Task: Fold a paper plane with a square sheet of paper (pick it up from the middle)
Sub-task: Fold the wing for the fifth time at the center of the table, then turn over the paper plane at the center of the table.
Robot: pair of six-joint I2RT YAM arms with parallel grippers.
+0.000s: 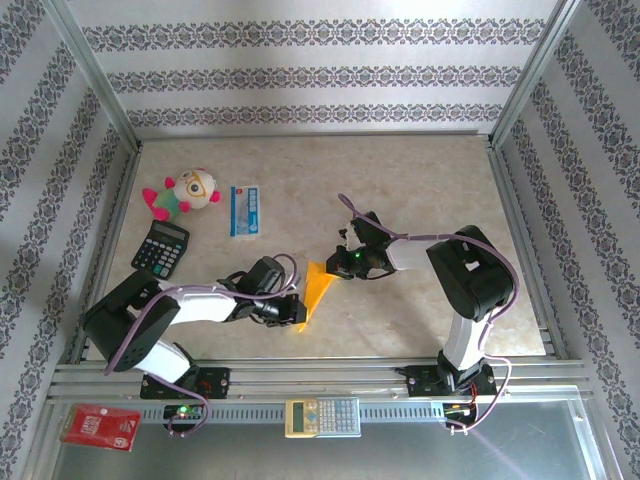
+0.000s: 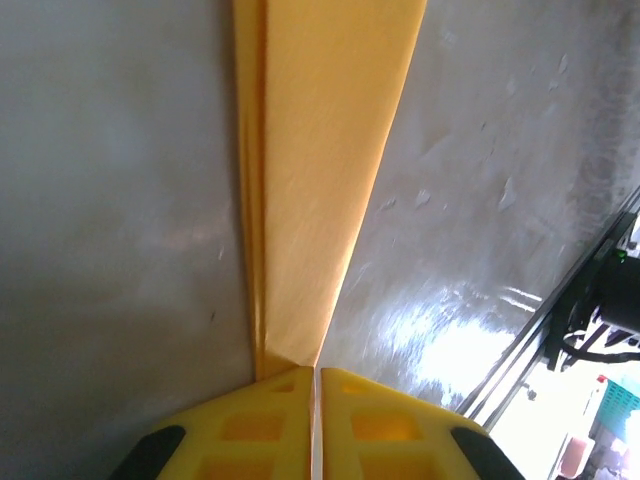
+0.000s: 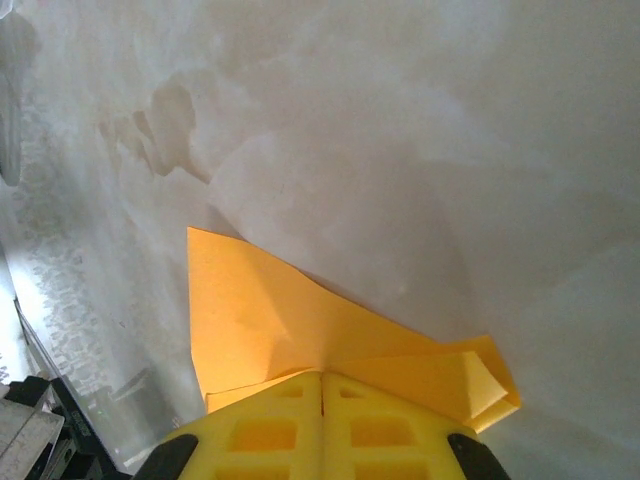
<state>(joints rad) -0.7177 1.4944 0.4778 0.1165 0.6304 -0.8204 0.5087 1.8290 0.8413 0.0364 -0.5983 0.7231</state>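
Orange-yellow paper plane (image 1: 314, 290) is gripped by left jaws at its narrow tip, right jaws at its wide end.

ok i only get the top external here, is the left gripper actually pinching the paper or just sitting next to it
observer: Pinching. In the left wrist view the left gripper is shut on the narrow end of the folded orange paper.
operator: and the right one
observer: In the right wrist view the right gripper is shut on the paper's edge, with a small flap doubled over just beside it.
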